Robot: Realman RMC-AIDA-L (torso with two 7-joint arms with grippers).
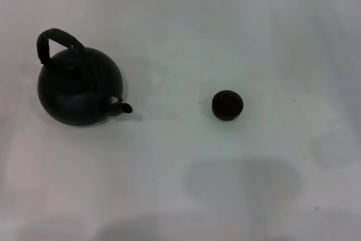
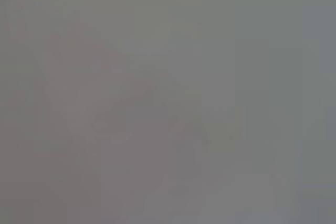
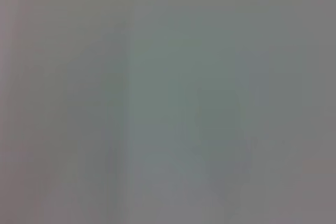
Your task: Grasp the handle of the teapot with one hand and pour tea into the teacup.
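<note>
Teacup [image 1: 227, 105] sits upright on the white table [image 1: 265, 38], mouth up, ready to take a pour or already holding one; contents unreadable. Teapot [image 1: 79, 86] stands well left of the teacup, slightly farther back, spout [image 1: 122, 105] aimed at the teacup, handle [image 1: 56, 42] arched over the far side, free to grab. Neither gripper shows in any view, so finger state is unknown; both wrist views show only blank grey.
</note>
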